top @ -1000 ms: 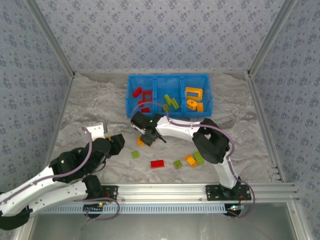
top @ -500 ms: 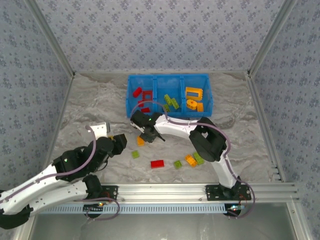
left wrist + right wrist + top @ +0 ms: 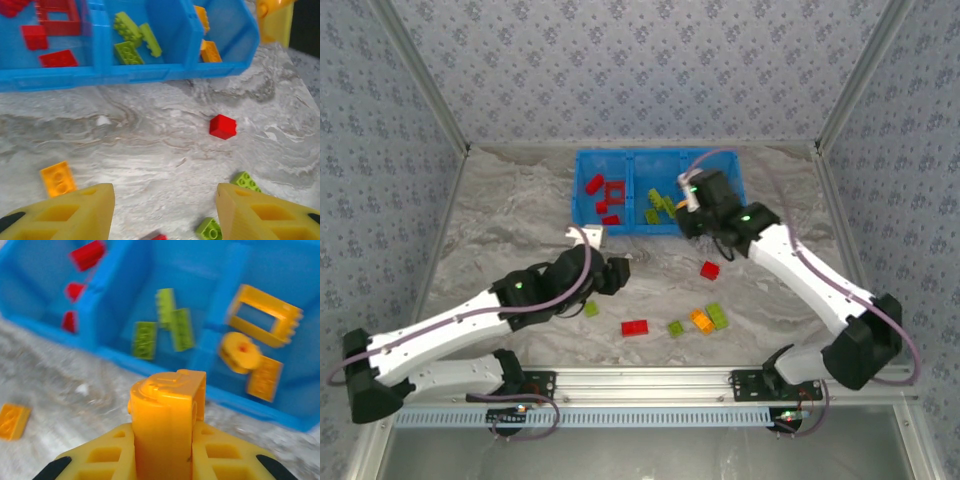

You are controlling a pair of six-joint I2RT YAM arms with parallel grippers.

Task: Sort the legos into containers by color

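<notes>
Right wrist view: found the right gripper (image 3: pixel 165 460) clamped on an orange brick (image 3: pixel 167 410), held upright over the near wall of the tray (image 3: pixel 270 410), roughly in line with the divider (image 3: pixel 220 305) between the green and orange compartments. Cannot tell height above the tray; blurred.

Left wrist view: found the left gripper (image 3: pixel 163 205) spread wide and holding nothing, well above the table (image 3: pixel 165 150). Noted a loose orange piece (image 3: pixel 57 178) just beside one finger in the picture, not centred between the two, and a red cube (image 3: pixel 222 126) well apart.

Noted reds in the left compartment, greens in the middle, oranges on the right.

Judged risks:
- Could drop the brick onto the divider or among the greens if released here; cause, no clear offset toward the orange side.
- Could bounce it out over the shallow wall if released from too high.
- Would close on air rather than trap the orange piece if the left gripper closes as placed; cause, too high above it.
</notes>
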